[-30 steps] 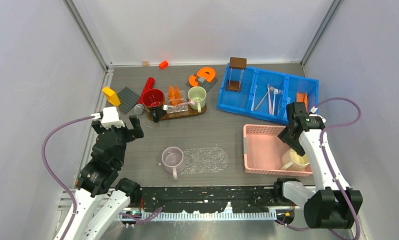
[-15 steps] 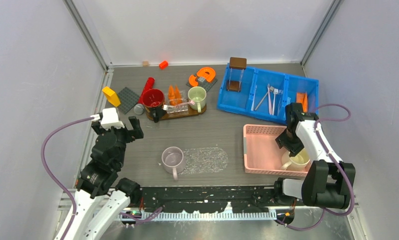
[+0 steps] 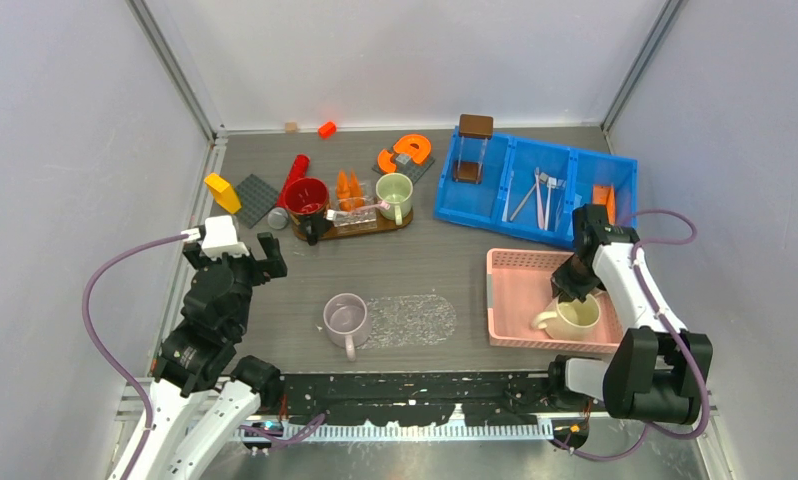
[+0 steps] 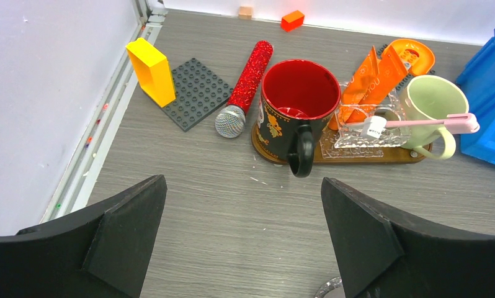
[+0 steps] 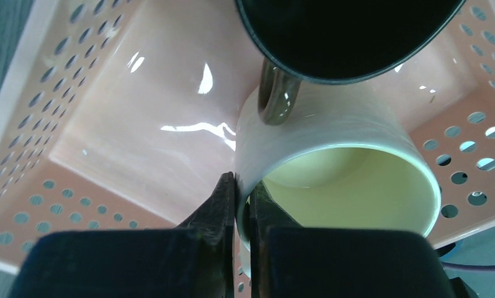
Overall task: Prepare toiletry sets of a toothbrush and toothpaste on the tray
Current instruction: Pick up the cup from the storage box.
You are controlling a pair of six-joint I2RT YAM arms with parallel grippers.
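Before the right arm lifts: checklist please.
1. Right gripper shut on cream mug rim, one finger inside, one outside: ok.
2. Mug empty: ok.
3. Mug off the pink basket floor: cannot tell.
4. Left gripper open, holding nothing, short of the tray: ok.
5. Toothbrush standing in a mug: not ok, it lies across the clear plastic holder.
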